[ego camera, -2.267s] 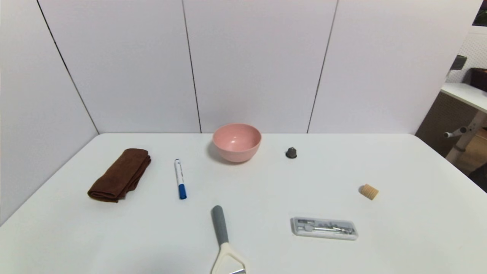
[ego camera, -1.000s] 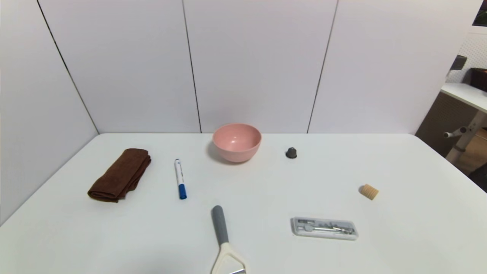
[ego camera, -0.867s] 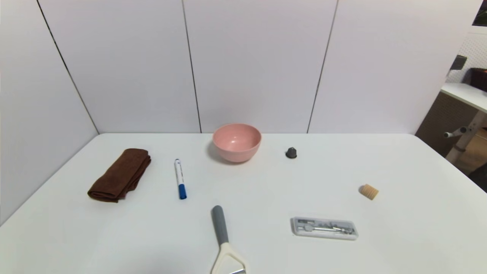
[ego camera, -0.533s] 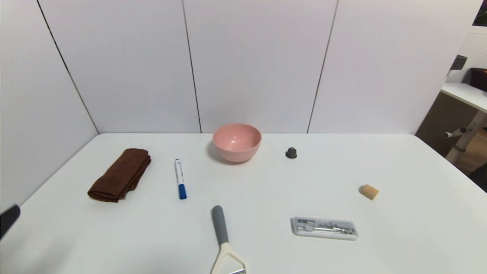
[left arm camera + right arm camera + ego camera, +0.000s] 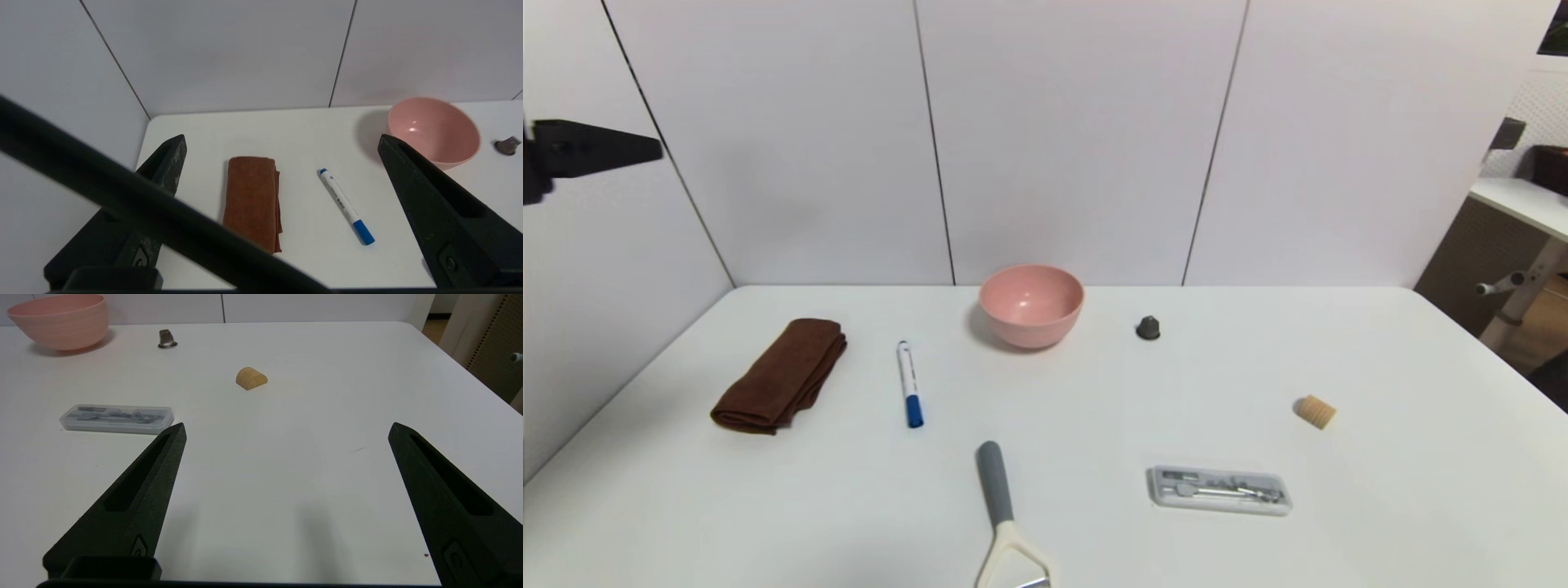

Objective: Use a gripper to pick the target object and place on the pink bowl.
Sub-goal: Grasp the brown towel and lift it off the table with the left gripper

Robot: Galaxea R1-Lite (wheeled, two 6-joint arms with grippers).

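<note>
The folded dark brown towel (image 5: 780, 376) lies flat at the table's left side, well left of the pink bowl (image 5: 1031, 322) at the back centre. One dark finger (image 5: 605, 149) of my left gripper pokes in at the head view's upper left edge, high above the table. In the left wrist view the left gripper (image 5: 281, 139) is open and holds nothing. It hangs far above the towel (image 5: 251, 200), with the bowl (image 5: 433, 130) off to one side. A black cable (image 5: 163, 220) crosses that view. My right gripper (image 5: 288, 426) stands open over bare table, out of the head view.
A blue-capped white marker (image 5: 909, 384) lies between towel and bowl. A grey-handled peeler (image 5: 996, 490) and a clear case (image 5: 1219, 490) lie near the front. A tan cork (image 5: 1315, 411) sits right, a small grey piece (image 5: 1148, 327) beside the bowl. White walls close the back and left.
My left gripper came into the head view at the lower left edge and has risen to the upper left edge. Nothing on the table has moved.
</note>
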